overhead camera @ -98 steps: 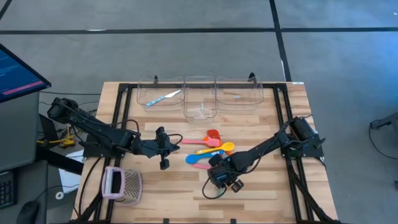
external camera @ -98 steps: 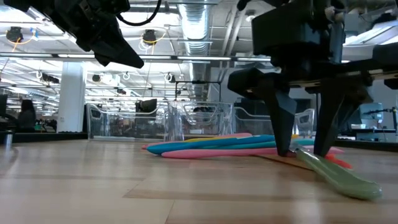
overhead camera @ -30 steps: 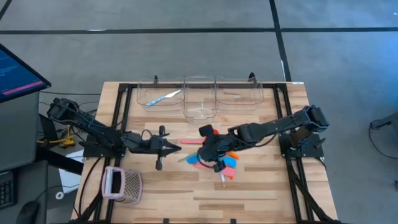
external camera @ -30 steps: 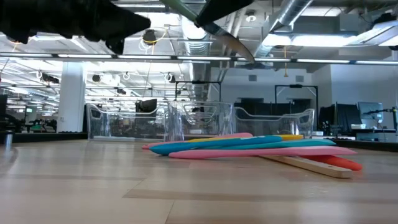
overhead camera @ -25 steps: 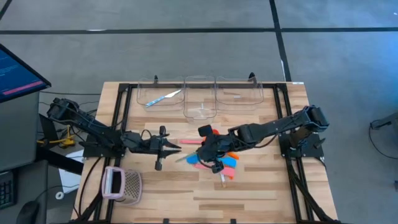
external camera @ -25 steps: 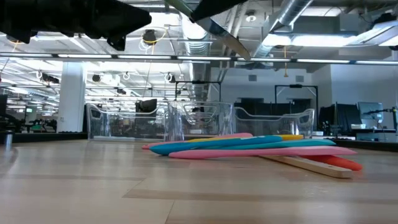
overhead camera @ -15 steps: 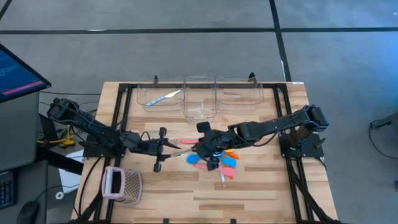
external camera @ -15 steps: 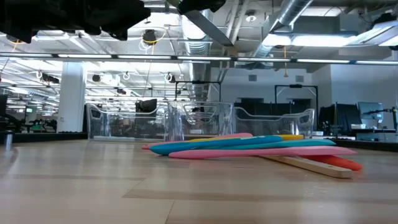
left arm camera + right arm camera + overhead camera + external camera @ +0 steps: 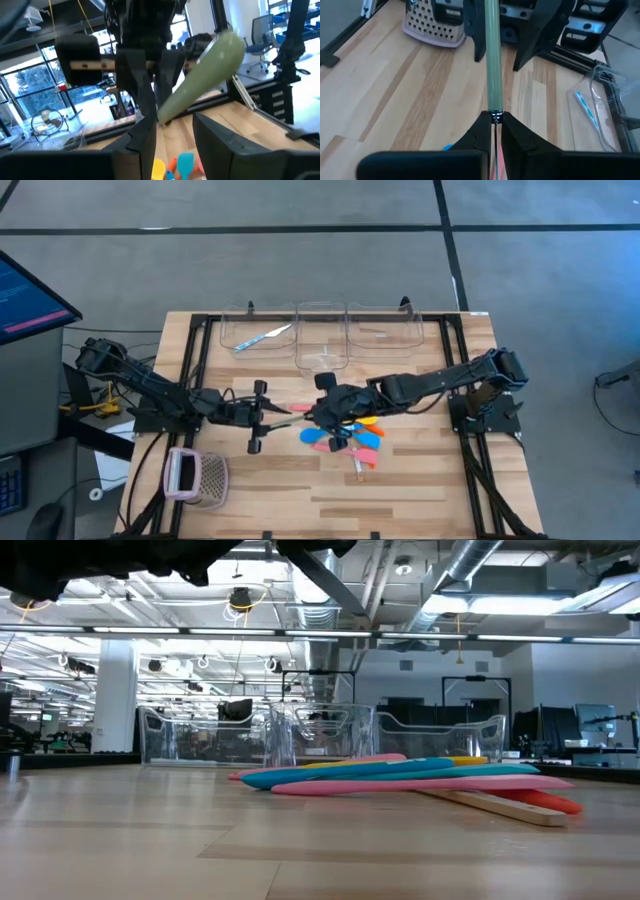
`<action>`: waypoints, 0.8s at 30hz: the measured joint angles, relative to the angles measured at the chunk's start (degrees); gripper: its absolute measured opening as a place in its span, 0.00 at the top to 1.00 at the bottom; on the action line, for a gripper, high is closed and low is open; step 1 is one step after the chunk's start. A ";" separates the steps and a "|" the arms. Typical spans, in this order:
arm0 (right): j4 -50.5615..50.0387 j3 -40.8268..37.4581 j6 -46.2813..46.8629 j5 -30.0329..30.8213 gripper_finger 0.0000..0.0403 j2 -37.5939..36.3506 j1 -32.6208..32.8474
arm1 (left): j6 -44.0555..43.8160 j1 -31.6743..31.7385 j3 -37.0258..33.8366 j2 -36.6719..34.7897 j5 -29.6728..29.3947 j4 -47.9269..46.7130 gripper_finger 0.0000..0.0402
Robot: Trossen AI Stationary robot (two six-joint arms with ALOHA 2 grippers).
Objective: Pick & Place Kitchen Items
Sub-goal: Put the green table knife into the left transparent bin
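Right gripper [image 9: 493, 131] pinches green-handled utensil [image 9: 492, 55] (left gripper [image 9: 172, 140] spread).

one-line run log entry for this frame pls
phase: handover | right pincer: shut on green-handled utensil | left pincer: open around its handle | spoons: on table

Utensil positions
Green-handled utensil [image 9: 493, 60] held tilted above table; blue [image 9: 350, 772], pink [image 9: 420, 783] spoons and red spatula [image 9: 520, 804] lie heaped mid-table.
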 joint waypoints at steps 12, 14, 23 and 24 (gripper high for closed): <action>1.17 0.00 -0.45 -0.23 0.97 0.00 -0.29 | -0.43 0.01 4.44 4.93 -0.13 0.17 0.69; 1.03 0.00 -0.45 -0.27 0.97 0.04 -0.33 | -0.94 0.07 5.90 7.47 -0.19 1.21 0.70; 0.43 -0.07 -0.44 -0.40 0.97 0.07 -0.17 | -1.17 0.02 8.33 11.05 -0.40 2.51 0.75; 0.41 -0.07 -0.43 -0.35 0.97 0.07 -0.18 | -1.18 -0.01 8.28 10.63 -0.39 2.22 0.75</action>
